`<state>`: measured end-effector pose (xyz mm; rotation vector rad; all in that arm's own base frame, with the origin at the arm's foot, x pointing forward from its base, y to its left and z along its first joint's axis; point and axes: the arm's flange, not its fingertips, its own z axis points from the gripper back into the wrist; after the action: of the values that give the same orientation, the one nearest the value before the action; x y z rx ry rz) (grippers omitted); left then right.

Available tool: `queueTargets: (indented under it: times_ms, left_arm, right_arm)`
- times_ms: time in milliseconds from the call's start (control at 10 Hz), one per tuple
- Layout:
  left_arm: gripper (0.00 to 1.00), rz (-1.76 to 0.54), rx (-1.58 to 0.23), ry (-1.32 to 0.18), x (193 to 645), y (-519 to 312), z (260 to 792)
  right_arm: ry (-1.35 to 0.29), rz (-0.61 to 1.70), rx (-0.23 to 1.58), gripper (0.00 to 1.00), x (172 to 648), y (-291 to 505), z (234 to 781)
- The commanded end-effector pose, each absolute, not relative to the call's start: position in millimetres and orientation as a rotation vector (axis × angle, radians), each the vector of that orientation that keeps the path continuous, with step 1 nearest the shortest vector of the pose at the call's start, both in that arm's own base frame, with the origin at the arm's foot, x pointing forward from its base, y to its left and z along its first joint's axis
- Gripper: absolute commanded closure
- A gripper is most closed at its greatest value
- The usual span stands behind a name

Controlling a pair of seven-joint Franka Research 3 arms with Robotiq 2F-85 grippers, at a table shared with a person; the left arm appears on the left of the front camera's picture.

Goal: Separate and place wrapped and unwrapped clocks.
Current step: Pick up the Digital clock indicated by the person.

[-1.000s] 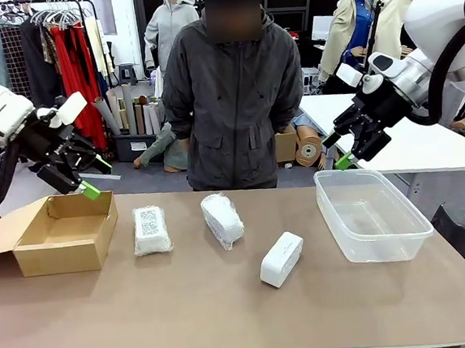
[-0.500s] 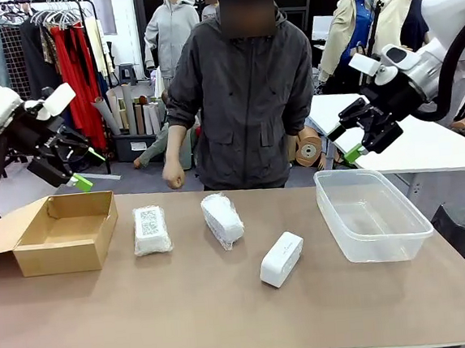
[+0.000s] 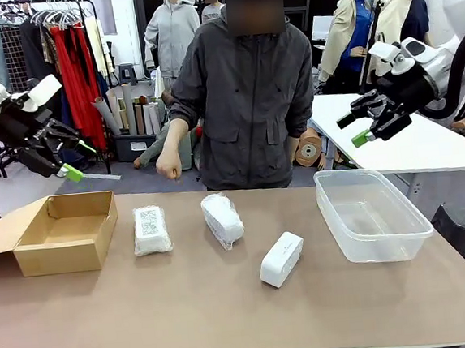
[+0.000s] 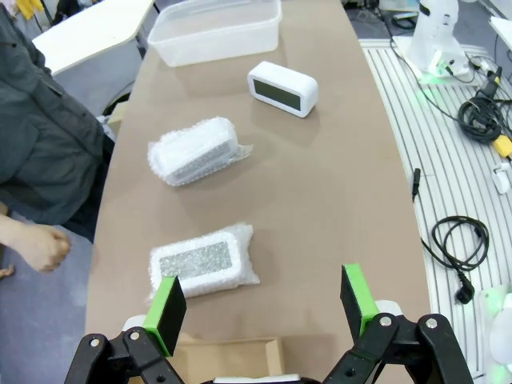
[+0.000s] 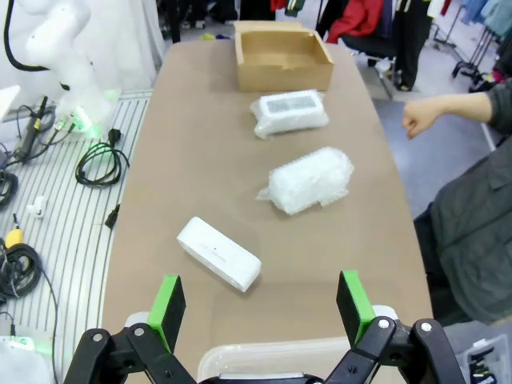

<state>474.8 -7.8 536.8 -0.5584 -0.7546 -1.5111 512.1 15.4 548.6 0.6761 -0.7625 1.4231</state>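
Front view shows both grippers wide open, holding nothing. The left gripper [image 3: 76,159] hangs at 12 o'clock from the box [image 3: 57,258], the right gripper [image 3: 356,128] at 12 o'clock from the tub [image 3: 386,248]. One wrapped clock [image 3: 151,230] lies at 3 o'clock from the box, the other wrapped clock [image 3: 222,220] beside it, the bare clock [image 3: 281,258] at 5 o'clock from that. All look light. The wrap seems soft and slippery: pinch the narrow middle. The bare clock looks hard and smooth; hold its long sides.

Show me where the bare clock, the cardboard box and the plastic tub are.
bare clock [image 3: 281,258], front view, middle of its white upper side.
cardboard box [image 3: 61,259], front view, its near wall.
plastic tub [image 3: 389,246], front view, its near wall.
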Motion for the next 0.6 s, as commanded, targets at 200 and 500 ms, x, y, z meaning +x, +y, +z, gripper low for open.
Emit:
queueTargets:
  times_ms: [200, 500]
  left_arm:
    - [0.0, -1.49, -0.616, -0.761, 506, 9, 544]
    - [0.0, -1.492, -0.587, -0.745, 504, 10, 539]
  right_arm:
    - [-0.802, 1.408, 0.705, 0.0, 531, -6, 553]
    - [-0.769, 1.397, 0.685, 0.0, 526, -4, 550]
